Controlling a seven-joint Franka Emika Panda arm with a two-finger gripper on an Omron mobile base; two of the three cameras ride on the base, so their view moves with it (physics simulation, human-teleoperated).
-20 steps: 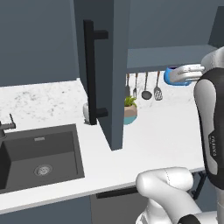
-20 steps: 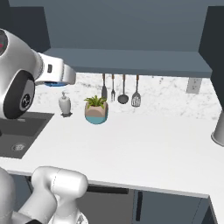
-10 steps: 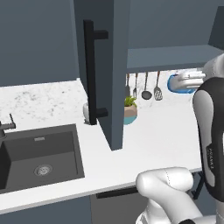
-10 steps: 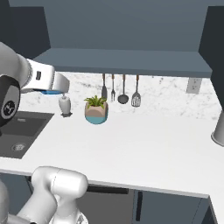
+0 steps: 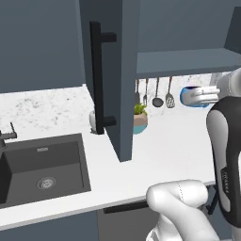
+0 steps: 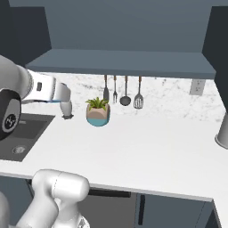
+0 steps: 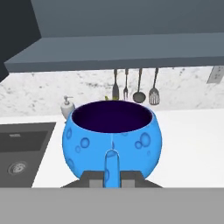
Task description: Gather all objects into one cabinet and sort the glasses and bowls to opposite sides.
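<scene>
My gripper is shut on the small blue bowl, which has a dark inside and stays upright; the two fingers pinch the blue strip on its near side. From the left base view the blue bowl hangs in the gripper above the counter, just below the cabinet's shelf and right of the open door with its black bar handle. In the right base view the hand hovers left of the plant, under the shelf. The glasses and the other bowl are out of view.
A potted plant and a soap dispenser stand at the back of the white counter. Several utensils hang on the wall. A dark sink lies to the left, a grey pot at the far right.
The hand with the blue bowl has sunk a little, from level with the shelf's edge to just beneath it. The grip stays the same.
</scene>
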